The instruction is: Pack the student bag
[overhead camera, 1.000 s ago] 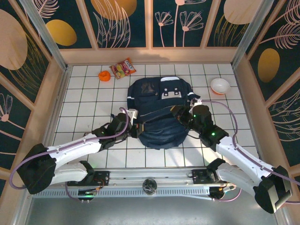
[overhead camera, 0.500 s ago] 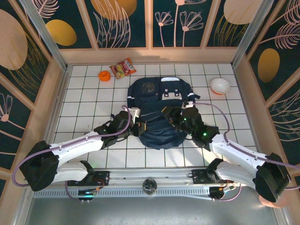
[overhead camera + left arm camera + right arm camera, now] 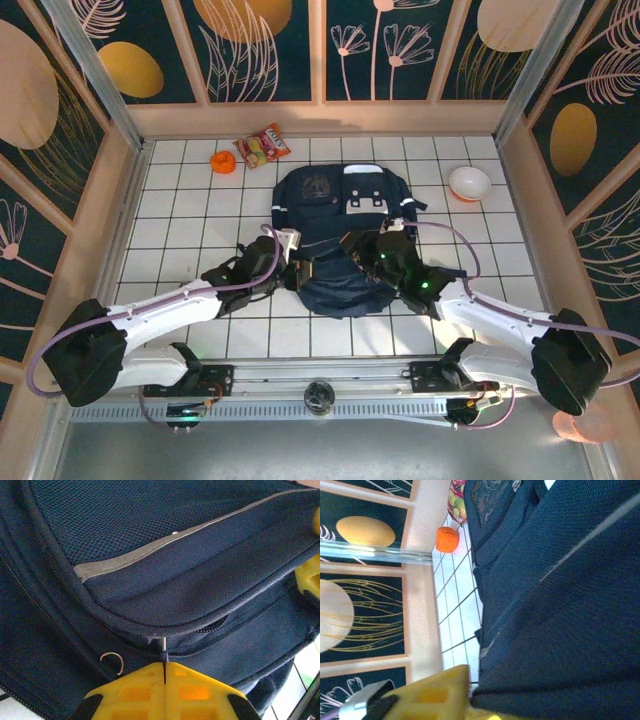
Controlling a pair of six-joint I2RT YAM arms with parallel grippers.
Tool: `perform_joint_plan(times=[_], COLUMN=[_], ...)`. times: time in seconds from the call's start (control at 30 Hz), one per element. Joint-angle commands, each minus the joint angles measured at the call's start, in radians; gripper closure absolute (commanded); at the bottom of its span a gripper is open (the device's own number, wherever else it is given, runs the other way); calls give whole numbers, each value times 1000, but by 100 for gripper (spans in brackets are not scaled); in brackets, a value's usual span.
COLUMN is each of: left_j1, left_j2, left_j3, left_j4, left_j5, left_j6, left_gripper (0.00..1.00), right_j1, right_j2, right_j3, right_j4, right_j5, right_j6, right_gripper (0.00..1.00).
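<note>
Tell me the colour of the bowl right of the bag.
White bowl, clearest in the top external view.

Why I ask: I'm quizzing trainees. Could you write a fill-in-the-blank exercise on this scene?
1. The student bag lies on a white ____ table.
2. The left gripper, shut on the zipper pull, has ____ fingers.
3. The small round thing beside the snack packet is ____.
Missing words: tiled; yellow; orange.

White arm links (image 3: 170, 305), black joints (image 3: 85, 355), lilac cables (image 3: 455, 238), small green lights (image 3: 422, 284), yellow claw fingers (image 3: 135, 692).
</note>
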Motion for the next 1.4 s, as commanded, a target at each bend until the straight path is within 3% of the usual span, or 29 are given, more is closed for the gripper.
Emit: perform_joint_plan(times=[0.0,0.1,0.5,0.77,0.87,0.97,1.03,1.17,1.37], left_j1=[6,10,139,168,168,168,168,168,168], left_j2=[-21,-33,-90,-54,-53,-88,-123,-181,-73], left_j3=[25,12,-22,-26,-28,-51,-58,-79,-32], left_j4=[29,29,-23,17,45,103,109,86,-7], left_j5=[-45,-74,-120,-126,-91,-3,46,128,220], left_j6=[4,9,101,149,166,256,362,643,959], left_gripper=[100,100,100,100,87,59,46,36,32], right_j1=[7,1,-144,-183,-188,-197,-206,-222,-231], right_j2=[-9,-32,-116,-128,-126,-121,-113,-96,-54], right_j3=[32,49,105,152,157,156,163,207,267], right_j4=[-13,-47,-94,-131,-130,-130,-127,-160,-232], right_j5=[49,45,-271,-346,-350,-367,-400,-470,-554], right_j6=[-40,-83,-217,-244,-243,-248,-260,-318,-389], right_gripper=[91,100,100,100,100,100,100,100,100])
